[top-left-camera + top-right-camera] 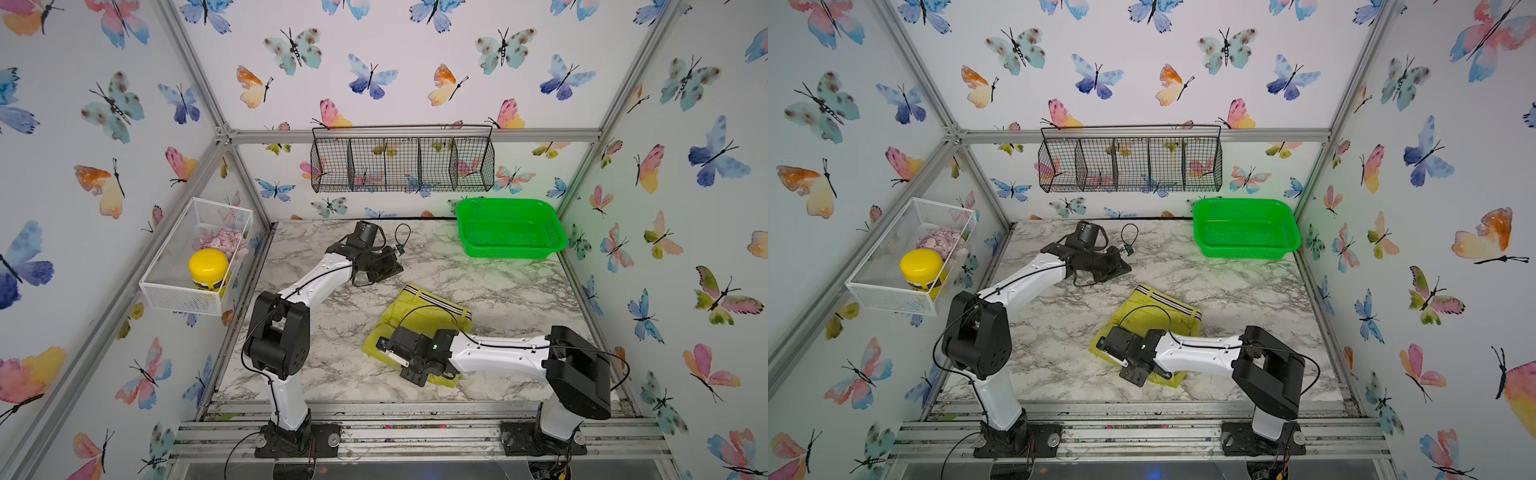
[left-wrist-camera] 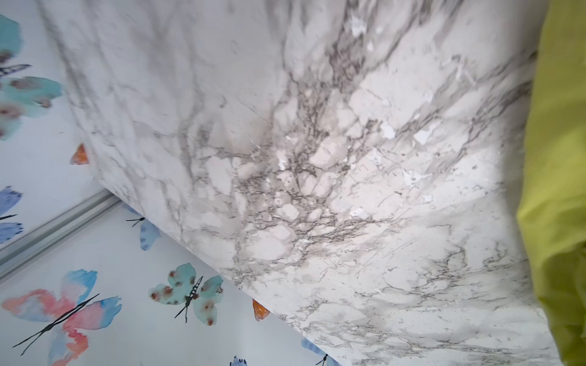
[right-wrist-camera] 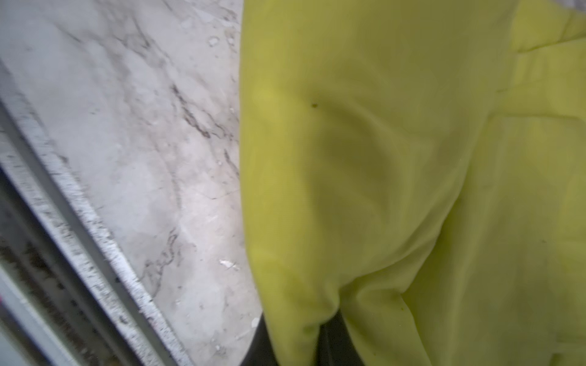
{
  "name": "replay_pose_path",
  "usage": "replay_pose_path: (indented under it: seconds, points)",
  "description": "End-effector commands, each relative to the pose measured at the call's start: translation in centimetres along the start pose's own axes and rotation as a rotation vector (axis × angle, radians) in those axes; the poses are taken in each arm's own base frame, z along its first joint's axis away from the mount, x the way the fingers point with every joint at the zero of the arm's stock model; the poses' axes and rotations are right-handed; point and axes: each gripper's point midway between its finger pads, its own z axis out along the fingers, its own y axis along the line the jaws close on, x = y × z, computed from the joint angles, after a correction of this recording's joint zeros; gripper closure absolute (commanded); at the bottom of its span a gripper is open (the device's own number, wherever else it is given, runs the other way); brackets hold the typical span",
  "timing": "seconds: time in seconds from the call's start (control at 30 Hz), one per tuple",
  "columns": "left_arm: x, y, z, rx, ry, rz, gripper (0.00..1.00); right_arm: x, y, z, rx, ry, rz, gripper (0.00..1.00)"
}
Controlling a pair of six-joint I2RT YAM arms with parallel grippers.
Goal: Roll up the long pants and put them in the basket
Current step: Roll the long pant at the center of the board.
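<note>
1. Right wrist view: the long pants fill the middle and right of the frame, cloth puckering down between two dark fingers. That's the right gripper, pinched on the near edge.
2. In both top views the pants lie folded over mid-table on the marble table, striped waistband toward the back. Neither wrist view catches that band.
3. Behind them the left gripper lies low, jaws open, clear of the cloth. Its own camera sees marble, the butterfly wall and a strip of pants.
4. Back right sits the green basket. On the left wall, the white mesh basket holds a yellow-lidded jar and pinkish pieces.
</note>
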Motion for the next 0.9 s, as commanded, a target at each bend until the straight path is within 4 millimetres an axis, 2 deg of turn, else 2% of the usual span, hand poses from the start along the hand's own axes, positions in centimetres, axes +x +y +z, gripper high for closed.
replay_pose_path:
  seconds: [0.0,0.1,0.17,0.23,0.27,0.47,0.57,0.73,0.87]
  points:
    - [2.0,1.1,2.0,-0.016,0.108,-0.052,0.99,-0.3,2.7,-2.2,-0.321,-0.035,0.120,0.96]
    - [3.6,1.9,4.0,-0.018,0.169,-0.068,0.99,-0.5,1.5,-3.1,-0.405,-0.068,0.202,0.96]
    - [5.3,2.8,5.6,-0.027,0.218,-0.082,1.00,-0.5,0.7,-3.2,-0.442,-0.074,0.239,0.96]
    - [6.9,2.9,6.5,-0.025,0.250,-0.078,1.00,-0.6,0.1,-3.0,-0.473,-0.071,0.273,0.96]
    - [8.0,3.9,7.9,-0.043,0.285,-0.086,1.00,-0.7,-0.3,-3.0,-0.499,-0.071,0.288,0.96]
    - [12.7,5.9,10.6,-0.112,0.395,-0.050,1.00,-0.4,-3.9,-2.4,-0.504,-0.071,0.382,0.96]
    - [14.8,8.0,10.9,-0.161,0.437,-0.053,1.00,-0.2,-6.4,-2.2,-0.449,-0.067,0.415,0.96]
    - [16.6,10.6,10.3,-0.213,0.463,-0.072,1.00,0.3,-10.1,-0.8,-0.353,-0.047,0.473,0.96]
    - [16.1,10.4,9.7,-0.176,0.437,-0.095,1.00,1.6,-11.7,0.9,-0.266,0.004,0.482,0.96]
